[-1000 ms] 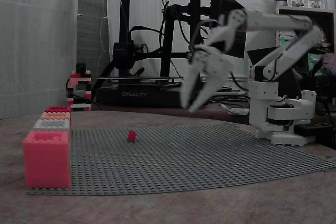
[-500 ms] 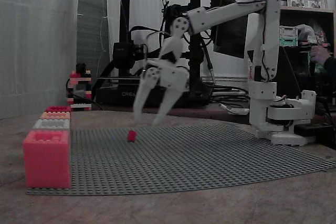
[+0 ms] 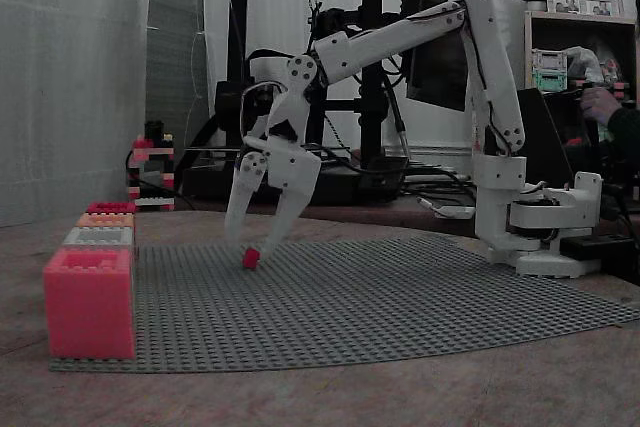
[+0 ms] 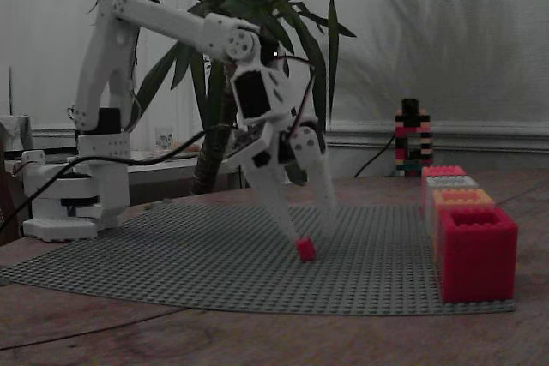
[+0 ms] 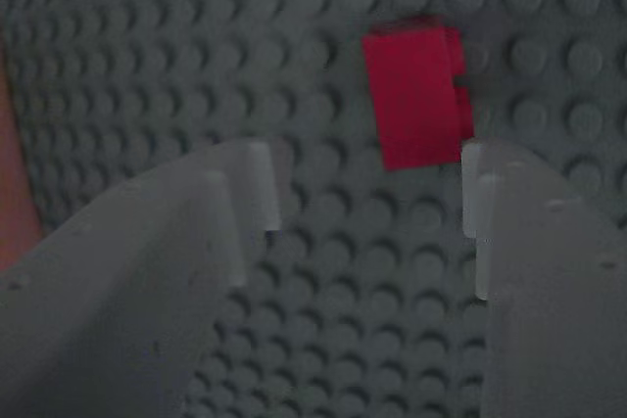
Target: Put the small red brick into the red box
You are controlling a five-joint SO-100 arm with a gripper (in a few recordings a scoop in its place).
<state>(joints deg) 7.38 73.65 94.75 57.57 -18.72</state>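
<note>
In a fixed view, the small red brick [image 3: 251, 258] is seen lying on the grey studded baseplate [image 3: 400, 297], left of centre in the frame; the gripper [image 3: 251, 240] is held part open just above it, one fingertip close beside the brick. In the other fixed view, the brick [image 4: 305, 250] is found at centre, with the red box [image 4: 477, 251] well apart at lower right. In the wrist view, the brick [image 5: 416, 99] is placed upper right of centre, nearer the right finger [image 5: 549, 271], long axis running up the frame
</note>
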